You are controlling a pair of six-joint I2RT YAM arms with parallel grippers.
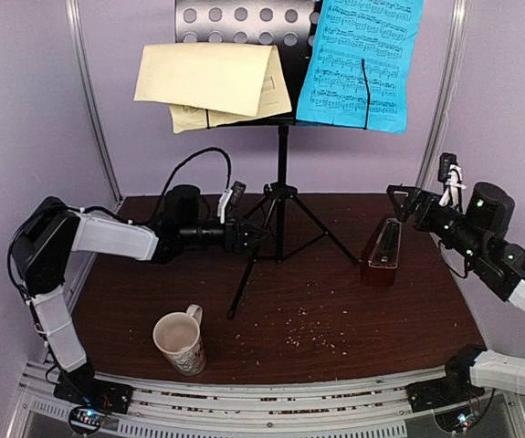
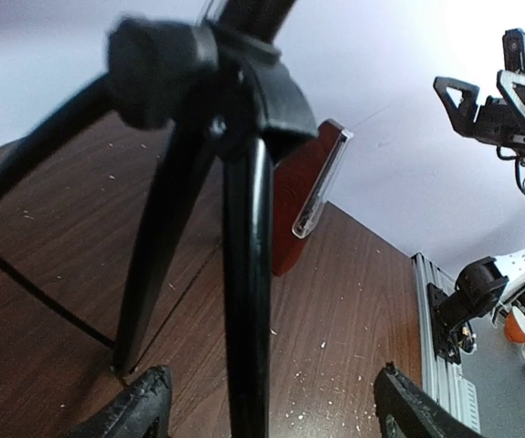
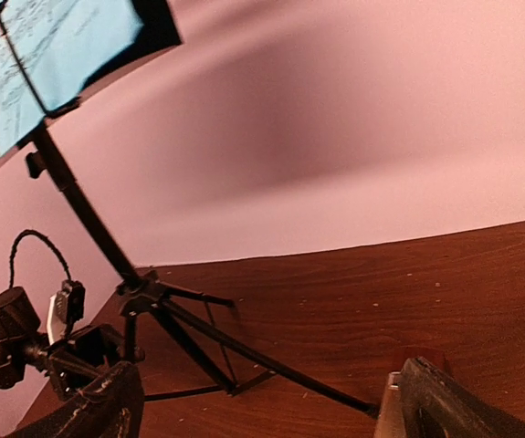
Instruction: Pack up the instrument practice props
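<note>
Stand: black perforated music stand (image 1: pixel 282 173), upright on its tripod at the back middle of the surface (image 1: pixel 353 301).
Sheets: pale yellow sheets (image 1: pixel 212 78) on the left of its desk, blue sheet (image 1: pixel 358 64) on the right.
Metronome: dark red-brown pyramid metronome (image 1: pixel 383 255), right of the tripod, apart from it.
Left gripper (image 1: pixel 257 239): released, jaws spread either side of a front tripod leg.
Right gripper (image 1: pixel 399 196): wide apart, empty, above the metronome.
Around: cream mug (image 1: pixel 180 342) front left; crumbs (image 1: pixel 303 333) scattered.
Left wrist view: the metronome's clear cover edge, behind the leg hub.
</note>
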